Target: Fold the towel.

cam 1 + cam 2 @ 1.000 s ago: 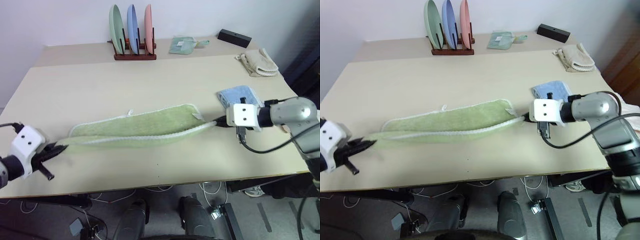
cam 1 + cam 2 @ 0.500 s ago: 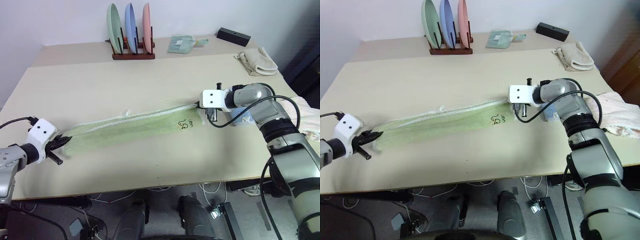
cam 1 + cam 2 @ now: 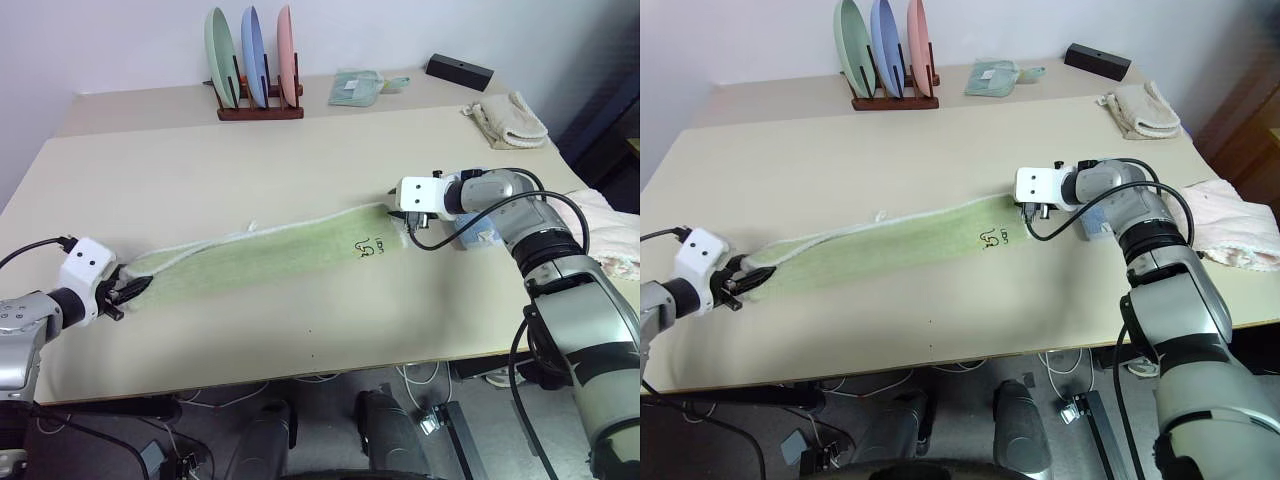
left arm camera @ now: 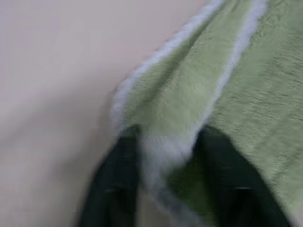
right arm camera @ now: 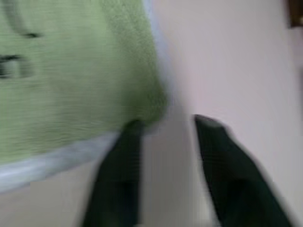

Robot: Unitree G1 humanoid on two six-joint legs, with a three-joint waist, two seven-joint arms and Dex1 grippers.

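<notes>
Green terry cloth towel (image 3: 270,255) with white edging lies flat as a long strip across the beige surface (image 3: 250,160), dark logo near its right end. Left gripper (image 4: 165,156) at left end, fingers parted around the corner. Right gripper (image 5: 165,127) at right end, released.

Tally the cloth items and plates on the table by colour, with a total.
Green towel: 1
Blue towel: 1
Cream towel: 1
Pink towel: 1
Green plate: 1
Blue plate: 1
Pink plate: 1
Total: 7
</notes>
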